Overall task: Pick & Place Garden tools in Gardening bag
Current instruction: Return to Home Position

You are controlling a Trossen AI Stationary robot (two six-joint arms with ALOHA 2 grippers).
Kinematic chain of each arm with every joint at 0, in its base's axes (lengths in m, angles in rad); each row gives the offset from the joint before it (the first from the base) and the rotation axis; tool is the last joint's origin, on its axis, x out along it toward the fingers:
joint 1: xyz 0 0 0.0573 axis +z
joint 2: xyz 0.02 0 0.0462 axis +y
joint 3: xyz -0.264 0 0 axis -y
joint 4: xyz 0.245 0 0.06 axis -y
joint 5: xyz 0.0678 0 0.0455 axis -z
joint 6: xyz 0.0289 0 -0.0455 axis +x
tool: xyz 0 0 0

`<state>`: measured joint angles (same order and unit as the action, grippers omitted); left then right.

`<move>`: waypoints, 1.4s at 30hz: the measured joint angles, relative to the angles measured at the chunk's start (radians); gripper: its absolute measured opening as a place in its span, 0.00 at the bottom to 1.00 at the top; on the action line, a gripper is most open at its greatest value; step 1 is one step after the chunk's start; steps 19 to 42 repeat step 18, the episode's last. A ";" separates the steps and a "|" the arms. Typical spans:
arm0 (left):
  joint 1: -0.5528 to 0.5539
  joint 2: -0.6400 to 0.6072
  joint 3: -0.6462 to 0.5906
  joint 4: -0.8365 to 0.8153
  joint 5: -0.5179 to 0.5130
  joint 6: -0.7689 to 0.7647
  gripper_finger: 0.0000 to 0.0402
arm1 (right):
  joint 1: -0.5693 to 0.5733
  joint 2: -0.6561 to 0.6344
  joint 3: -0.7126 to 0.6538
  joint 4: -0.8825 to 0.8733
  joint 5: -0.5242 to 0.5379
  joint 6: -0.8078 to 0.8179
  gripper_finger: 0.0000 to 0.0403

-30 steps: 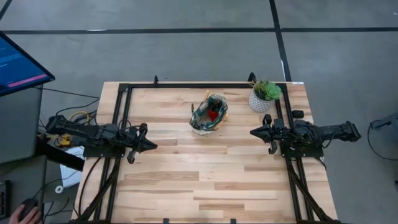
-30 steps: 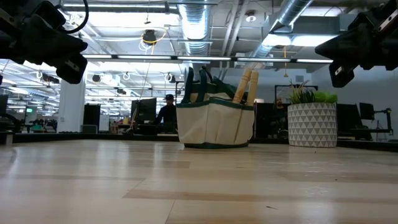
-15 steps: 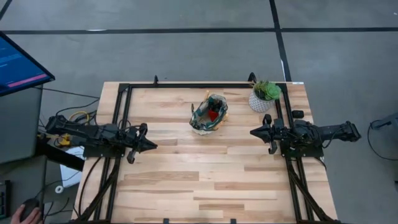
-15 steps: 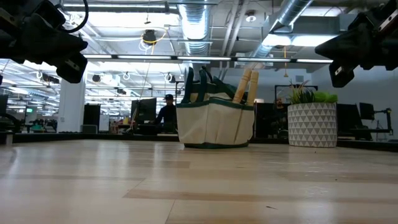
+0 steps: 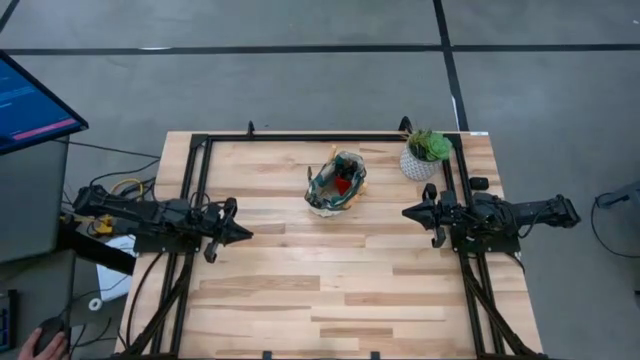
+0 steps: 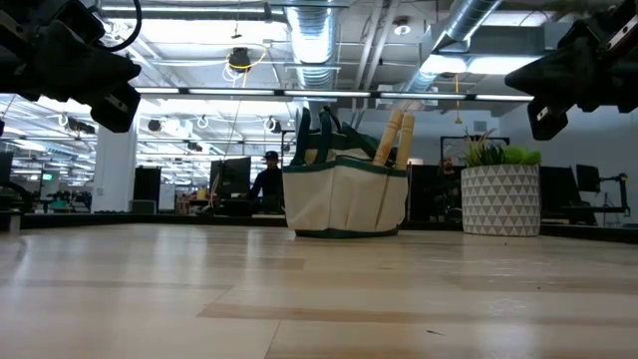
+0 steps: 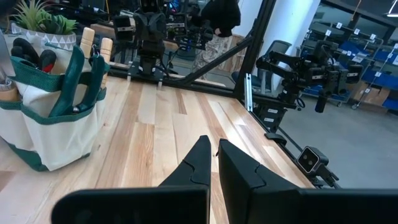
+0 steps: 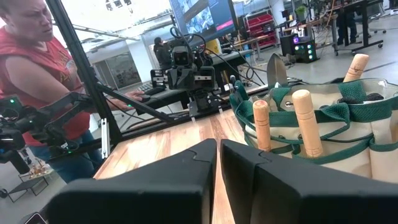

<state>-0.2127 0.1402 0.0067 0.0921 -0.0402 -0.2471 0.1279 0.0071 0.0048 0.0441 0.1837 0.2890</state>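
Note:
The beige gardening bag [image 5: 336, 185] with dark green trim stands upright on its base at the table's far middle. Wooden trowel handles [image 6: 391, 138] stick up out of it, and a red-and-black item [image 5: 342, 184] shows inside. The bag also shows in the left wrist view [image 7: 43, 124] and the right wrist view [image 8: 323, 134]. My left gripper [image 5: 243, 234] is shut and empty at the table's left side, raised above the top. My right gripper [image 5: 408, 212] is shut and empty at the right side, also raised.
A green plant in a white patterned pot [image 5: 425, 155] stands at the far right corner, close to my right arm. A black frame [image 5: 300, 137] runs along the table's far and side edges. A person in red [image 8: 37, 56] stands beyond the left side.

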 joint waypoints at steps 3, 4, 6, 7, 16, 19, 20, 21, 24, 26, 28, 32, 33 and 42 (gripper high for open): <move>0.000 0.000 0.000 0.000 0.000 0.000 0.00 | 0.000 0.000 0.000 0.000 0.000 0.000 0.04; 0.000 0.000 0.000 0.000 0.000 0.000 0.00 | 0.000 0.000 0.000 0.000 0.000 0.000 0.04; 0.000 0.000 0.000 0.001 0.000 0.000 0.00 | 0.000 0.000 0.000 0.000 0.000 0.000 0.04; 0.000 0.000 0.000 0.001 0.000 0.000 0.00 | 0.000 0.000 0.000 0.000 0.000 0.000 0.04; 0.000 0.000 0.000 0.007 0.000 0.000 0.00 | 0.000 0.000 0.000 0.000 0.000 0.000 0.04; 0.000 0.000 0.000 0.009 0.000 0.000 0.00 | 0.000 0.000 0.000 0.000 0.000 0.000 0.04; 0.000 0.000 0.000 0.009 0.000 0.000 0.00 | 0.000 0.000 0.000 0.000 0.000 0.000 0.04; 0.000 0.000 0.000 0.009 0.000 0.000 0.00 | 0.000 0.000 0.000 0.000 0.000 0.000 0.04; 0.000 0.000 0.000 0.009 0.000 0.000 0.00 | 0.000 0.000 0.000 0.000 0.000 0.000 0.04; 0.000 0.000 0.000 0.009 0.000 0.000 0.00 | 0.000 0.000 0.000 0.000 0.000 0.000 0.04; 0.000 0.000 0.000 0.009 0.000 0.000 0.00 | 0.000 0.000 0.000 0.000 0.000 0.000 0.04; 0.000 0.000 0.000 0.009 0.000 0.000 0.00 | 0.000 0.000 0.000 0.000 0.000 0.000 0.04; 0.000 0.000 0.000 0.009 0.000 0.000 0.00 | 0.000 0.000 0.000 0.000 0.000 0.000 0.04; 0.000 0.000 0.000 0.009 0.000 0.000 0.00 | 0.000 0.000 0.000 0.000 0.000 0.000 0.04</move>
